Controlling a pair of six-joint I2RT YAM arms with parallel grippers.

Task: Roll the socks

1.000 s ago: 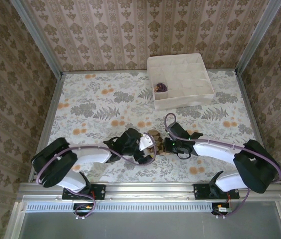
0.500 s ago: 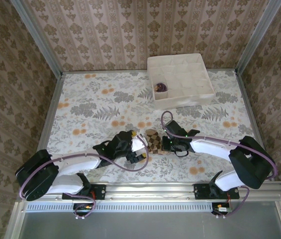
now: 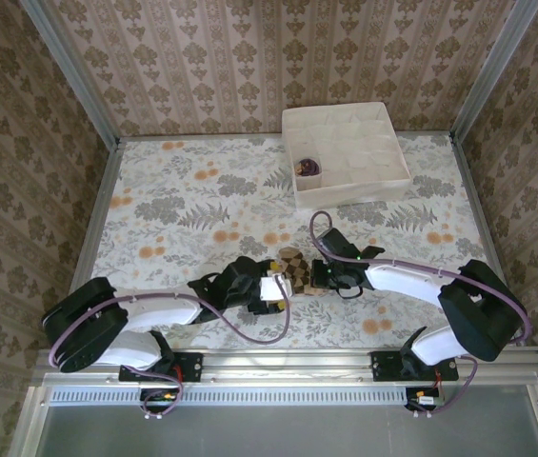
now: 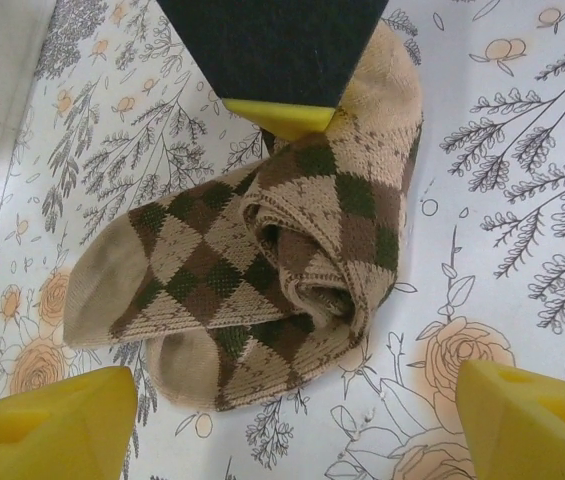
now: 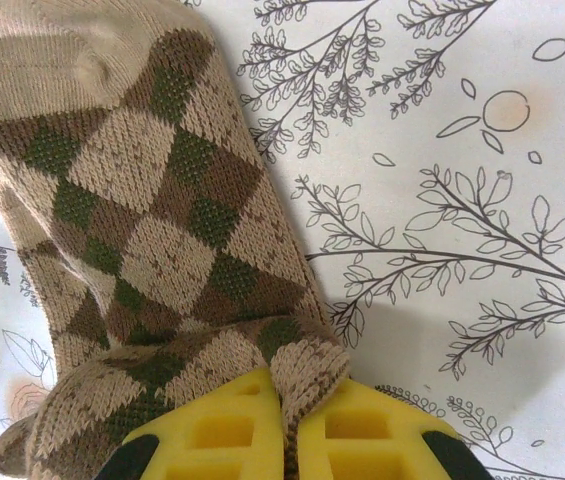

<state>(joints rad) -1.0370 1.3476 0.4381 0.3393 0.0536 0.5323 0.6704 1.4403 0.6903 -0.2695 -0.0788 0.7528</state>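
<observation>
From overhead I see the argyle sock [image 3: 294, 271] near the front middle of the table [image 3: 183, 190], bunched between the two arms. On my left wrist feed the argyle sock [image 4: 272, 270] lies with its long axis running from lower left to upper right. Two flat tan ends fan out toward the lower left. The middle is curled over into a loose roll whose open spiral faces that camera, and the far end runs up under the other arm's yellow tip [image 4: 280, 117]. On the right wrist feed the sock [image 5: 162, 220] stretches away from the camera toward the upper left, diamonds up, ending in a plain tan patch.

The left fingers [image 4: 52, 430] stand wide, one on each side of the roll and clear of it. The right fingers [image 5: 362, 430] are pressed together on a raised fold of the sock's near edge.

The purple sock [image 3: 307, 167] sits as a small bundle in a cell along the left side of the white divider box [image 3: 349, 193], at the back of the table and well apart from the arms.

The table wears a pale cover printed with grey leaves and orange blossoms. Brown damask-patterned walls [image 3: 249, 57] close it in on three sides, with metal posts [image 3: 69, 67] at the corners and a metal rail [image 3: 288, 362] along the near edge.
</observation>
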